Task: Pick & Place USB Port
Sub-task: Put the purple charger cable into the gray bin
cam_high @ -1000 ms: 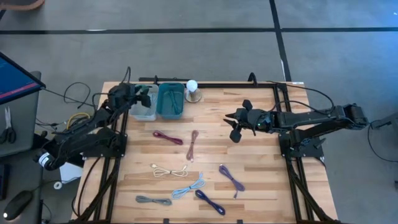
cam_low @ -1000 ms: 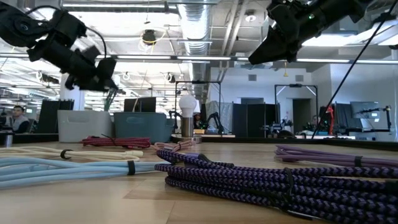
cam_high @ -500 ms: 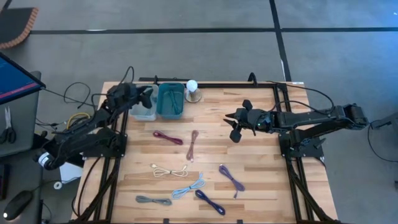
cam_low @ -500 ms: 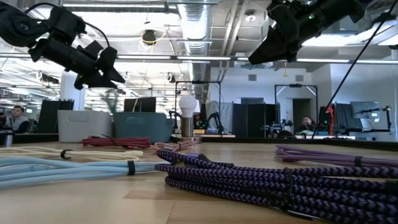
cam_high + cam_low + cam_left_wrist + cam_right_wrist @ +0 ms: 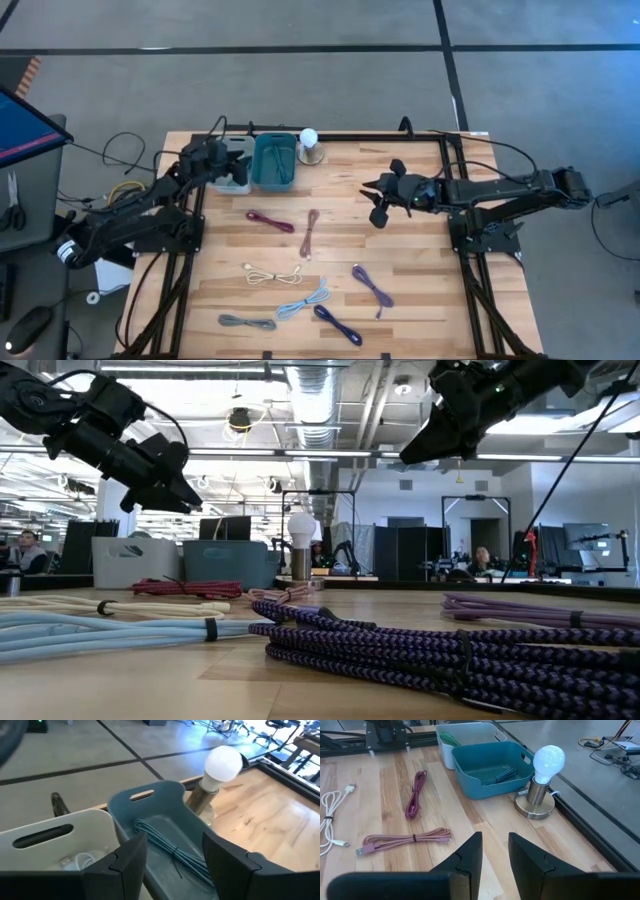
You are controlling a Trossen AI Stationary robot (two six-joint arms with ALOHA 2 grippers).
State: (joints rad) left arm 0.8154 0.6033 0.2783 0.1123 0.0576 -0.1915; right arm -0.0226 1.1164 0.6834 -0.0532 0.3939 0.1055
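Several bundled USB cables lie flat on the wooden table: maroon (image 5: pixel 270 220), pink (image 5: pixel 311 232), white (image 5: pixel 273 275), light blue (image 5: pixel 302 300), grey (image 5: pixel 246 322), purple (image 5: pixel 371 287) and dark purple (image 5: pixel 337 324). At the far edge stand a white bin (image 5: pixel 228 186) and a teal bin (image 5: pixel 272 184). A teal cable (image 5: pixel 172 851) lies in the teal bin, and white (image 5: pixel 82 859) and green (image 5: pixel 451 739) cables lie in the white bin. My left gripper (image 5: pixel 238 169) hovers open and empty above the bins (image 5: pixel 175 865). My right gripper (image 5: pixel 372 200) hangs open and empty in the air right of the table's middle.
A light bulb on a round metal base (image 5: pixel 311 145) stands just right of the teal bin at the far edge. Black frame rails run along the table's left and right sides. Bare wood lies under and in front of my right gripper (image 5: pixel 495 852).
My left gripper was already open above the white bin and let go of a green cable, which dropped into that bin. The gripper then shifted a little toward the teal bin and the near edge.
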